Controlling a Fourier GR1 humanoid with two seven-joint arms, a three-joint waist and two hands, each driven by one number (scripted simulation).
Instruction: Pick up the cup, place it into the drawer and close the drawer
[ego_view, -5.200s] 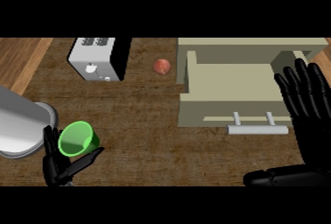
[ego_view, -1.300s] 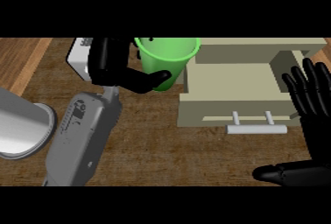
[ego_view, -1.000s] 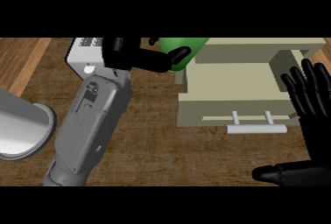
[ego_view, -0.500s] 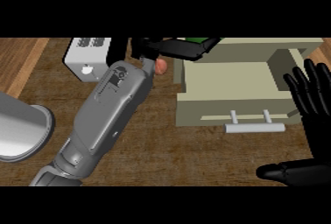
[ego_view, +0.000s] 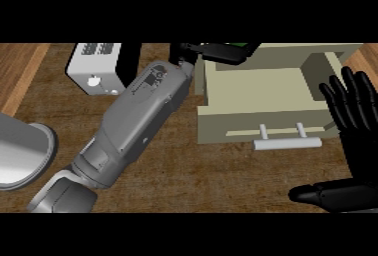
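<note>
Left hand is curled round the green cup at the open drawer's far-left corner, I'd guess ready to drop it in. Right hand rests at right, fingers spread.

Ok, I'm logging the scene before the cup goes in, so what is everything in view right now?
cup: one, green, only a sliver shows, in the left hand at the drawer's far left corner
drawer: one, beige, open, right of centre, handle toward the robot
toaster: one, white and black, far left
metal container: one, grey, left edge
counter: one, brown wood, under everything
left hand: one, black, fingers curled round the cup, top centre, on a grey forearm
right hand: one, black, open, right edge
</note>
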